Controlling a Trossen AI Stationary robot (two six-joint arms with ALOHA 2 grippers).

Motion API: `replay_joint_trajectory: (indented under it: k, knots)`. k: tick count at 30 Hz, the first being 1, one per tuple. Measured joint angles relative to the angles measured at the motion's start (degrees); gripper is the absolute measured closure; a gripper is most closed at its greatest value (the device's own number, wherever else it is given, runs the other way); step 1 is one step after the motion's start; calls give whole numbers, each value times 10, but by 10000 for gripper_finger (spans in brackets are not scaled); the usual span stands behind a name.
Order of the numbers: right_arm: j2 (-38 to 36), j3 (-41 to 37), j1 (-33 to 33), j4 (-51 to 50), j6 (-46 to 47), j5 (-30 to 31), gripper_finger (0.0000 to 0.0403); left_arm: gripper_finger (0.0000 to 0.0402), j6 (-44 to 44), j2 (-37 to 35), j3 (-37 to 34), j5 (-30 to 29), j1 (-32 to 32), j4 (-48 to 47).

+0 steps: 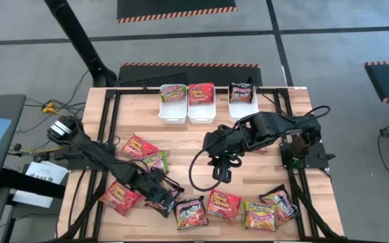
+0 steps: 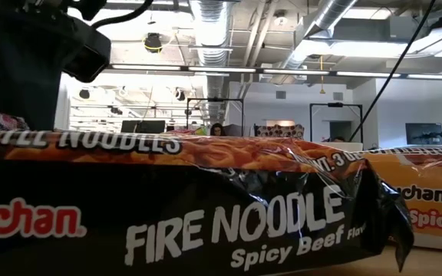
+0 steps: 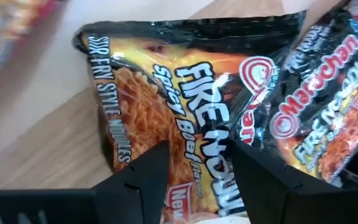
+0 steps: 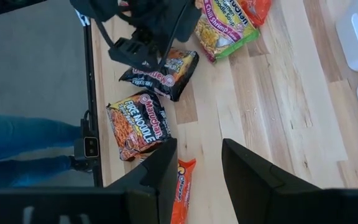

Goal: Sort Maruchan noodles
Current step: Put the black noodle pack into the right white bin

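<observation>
1. Packets of Maruchan noodles [image 1: 223,205] mostly sit loose along the worktop's [image 1: 181,142] near edge, a few already sorted into white bins [image 1: 188,111].
2. Left gripper [image 3: 194,163], fingers apart, straddles a black Fire Noodle packet [image 3: 166,106], probably lining up a grab.
3. Right gripper [image 4: 199,163] hovers mid-worktop, fingers apart, empty.

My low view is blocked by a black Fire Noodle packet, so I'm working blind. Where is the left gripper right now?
Observer: The left gripper is over a black Fire Noodle packet with its fingers apart, on the left side of the table, far from the bins.
Operator: And the right one?
Observer: The right gripper hangs open and empty over bare wood near mid-table.
Operator: Which bin takes black?
Observer: The rightmost white bin already holds a black packet.
</observation>
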Motion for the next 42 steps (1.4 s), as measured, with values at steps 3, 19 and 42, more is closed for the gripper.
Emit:
replay_joint_trajectory:
  k: [3,19,42]
  knots:
    - [0,0,0,2,0,0,253,239,-17,8,1,-1,0,-7]
    - [0,0,-1,9,0,16,253,397,12,13,0,-51,0,-35]
    - [0,0,-65,5,0,14,268,401,179,-168,-2,-142,77,-41]
